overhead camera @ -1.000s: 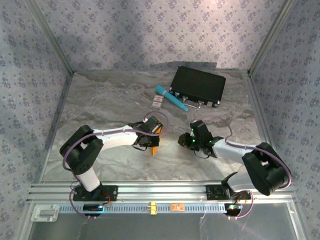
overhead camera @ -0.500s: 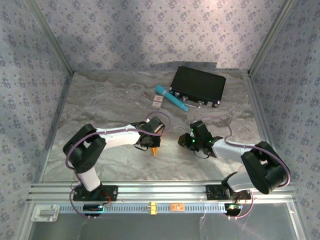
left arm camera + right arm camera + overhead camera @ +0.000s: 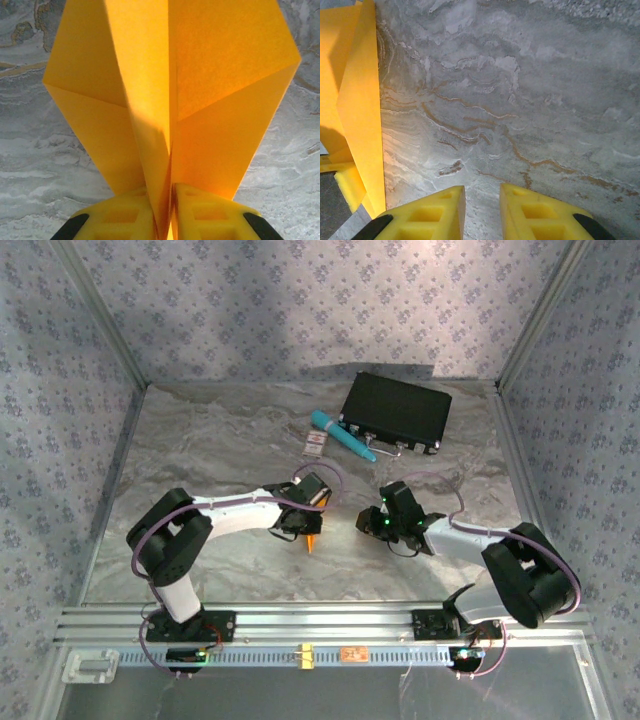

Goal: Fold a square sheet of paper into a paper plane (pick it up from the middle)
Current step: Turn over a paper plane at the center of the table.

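The paper plane [image 3: 210, 90] is orange-yellow, creased into a narrow centre keel with two angular wings fanning out to either side. It sits over the middle of the grey marbled worktop [image 3: 30, 150], its keel pinched in the clenched left jaws. The right jaws hang near it, slightly parted with nothing between them.

You see the left gripper [image 3: 171, 192] at the bottom edge, its two yellow fingers [image 3: 120, 215] pressed close on the centre fold of the paper plane [image 3: 210, 75]. The orange-yellow paper stands up from that pinch and fans into creased flaps on either side, running off the top of your view. Behind it lies the grey marbled table [image 3: 35, 150].
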{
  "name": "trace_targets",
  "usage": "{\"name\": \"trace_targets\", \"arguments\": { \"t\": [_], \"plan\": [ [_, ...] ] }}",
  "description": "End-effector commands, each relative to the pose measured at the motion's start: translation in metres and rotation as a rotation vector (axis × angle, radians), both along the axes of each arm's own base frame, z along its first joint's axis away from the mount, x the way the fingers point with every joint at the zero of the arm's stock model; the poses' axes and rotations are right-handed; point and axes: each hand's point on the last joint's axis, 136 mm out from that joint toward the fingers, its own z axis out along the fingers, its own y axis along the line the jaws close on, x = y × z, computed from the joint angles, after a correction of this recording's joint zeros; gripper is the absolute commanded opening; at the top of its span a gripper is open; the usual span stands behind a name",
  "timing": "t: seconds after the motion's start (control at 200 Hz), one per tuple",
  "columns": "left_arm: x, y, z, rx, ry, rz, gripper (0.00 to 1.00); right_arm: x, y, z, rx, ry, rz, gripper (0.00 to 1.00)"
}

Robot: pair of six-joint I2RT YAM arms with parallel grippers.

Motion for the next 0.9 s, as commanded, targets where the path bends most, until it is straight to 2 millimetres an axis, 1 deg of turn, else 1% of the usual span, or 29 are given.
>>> {"name": "trace_targets", "arguments": {
  "t": [0.0, 0.17, 0.235, 0.78, 0.894],
  "plan": [
    [0.001, -0.008, 0.010, -0.019, -0.006, -0.016, 0.17, 0.006, 0.002, 0.004, -0.012, -0.018, 0.002, 0.26],
    [0.001, -0.008, 0.010, -0.017, -0.006, -0.020, 0.18, 0.005, 0.003, 0.004, -0.012, -0.017, 0.004, 0.26],
    [0.001, -0.008, 0.008, -0.011, -0.002, -0.022, 0.20, 0.005, 0.003, 0.004, -0.012, -0.016, 0.004, 0.26],
    [0.000, -0.013, -0.001, 0.029, 0.020, -0.040, 0.20, 0.005, 0.002, 0.004, -0.013, -0.017, 0.002, 0.26],
    [0.000, -0.011, -0.003, 0.046, 0.021, -0.036, 0.20, 0.005, 0.003, 0.004, -0.012, -0.017, 0.004, 0.26]
  ]
}}
